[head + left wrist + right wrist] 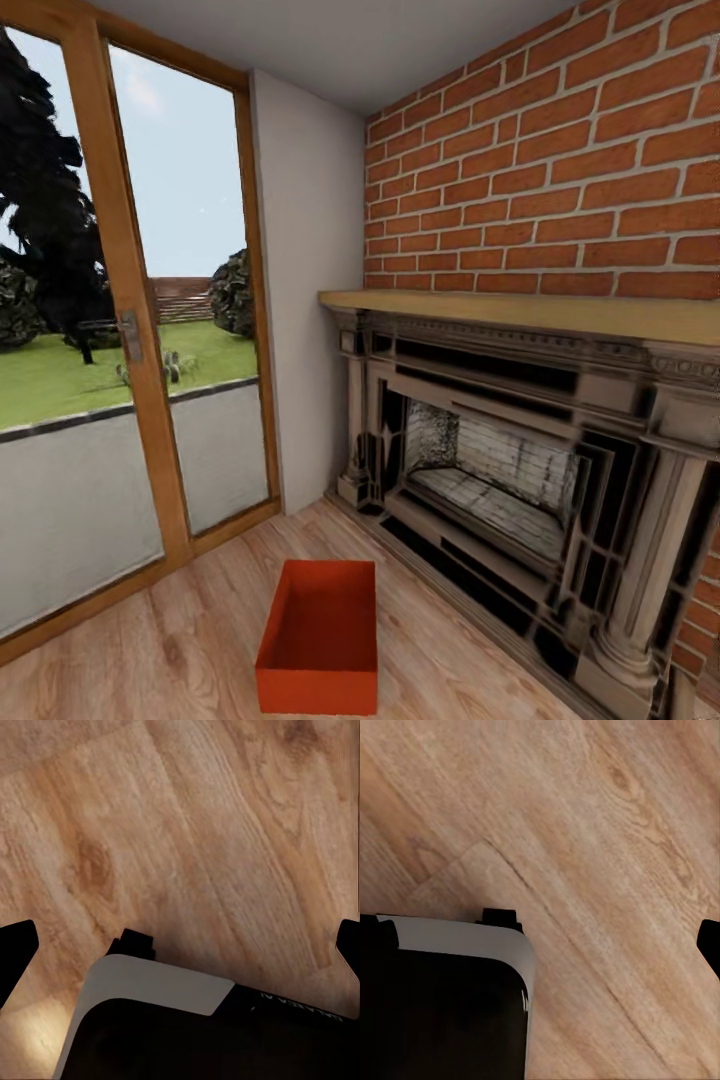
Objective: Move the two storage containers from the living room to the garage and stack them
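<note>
storage container [320, 640] on wood floor [180, 650] | beside fireplace [520, 470] | gripper distance unclear

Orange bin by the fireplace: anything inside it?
Nothing visible inside the orange storage container: its red bottom and inner walls look bare in the head view. The near wall hides a strip of the bottom just behind it. It sits on the wood-plank floor.

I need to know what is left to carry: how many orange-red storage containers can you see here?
1. The storage container sits empty on the wood-plank floor between the glass doors and the brick fireplace. A second may lie outside the view.
</note>
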{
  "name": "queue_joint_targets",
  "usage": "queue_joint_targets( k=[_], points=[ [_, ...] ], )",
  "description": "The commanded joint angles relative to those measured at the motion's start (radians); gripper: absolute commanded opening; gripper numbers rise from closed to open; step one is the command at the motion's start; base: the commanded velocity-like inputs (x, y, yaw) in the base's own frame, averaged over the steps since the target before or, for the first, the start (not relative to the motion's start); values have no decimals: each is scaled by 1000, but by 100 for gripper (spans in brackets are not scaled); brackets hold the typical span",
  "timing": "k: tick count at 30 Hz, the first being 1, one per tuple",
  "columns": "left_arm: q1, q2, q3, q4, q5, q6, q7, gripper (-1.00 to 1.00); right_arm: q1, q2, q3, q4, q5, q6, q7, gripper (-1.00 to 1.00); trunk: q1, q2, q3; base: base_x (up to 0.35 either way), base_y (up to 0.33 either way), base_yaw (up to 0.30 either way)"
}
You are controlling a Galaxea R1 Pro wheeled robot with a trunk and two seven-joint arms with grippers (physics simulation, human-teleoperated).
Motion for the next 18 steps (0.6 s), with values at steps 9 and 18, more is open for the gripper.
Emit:
queue_joint_targets(
  k=[9, 18],
  points=[
    [0, 1, -2, 1, 6, -4, 2, 100, -2, 0, 8, 3, 5, -4, -1, 100, 1, -1, -1, 312, 141, -61],
    [0, 2, -2, 1, 6, -5, 2, 100, -2, -1, 9, 3, 5, -3, 8, 100, 1, -1, -1, 312, 134, -1]
  ],
)
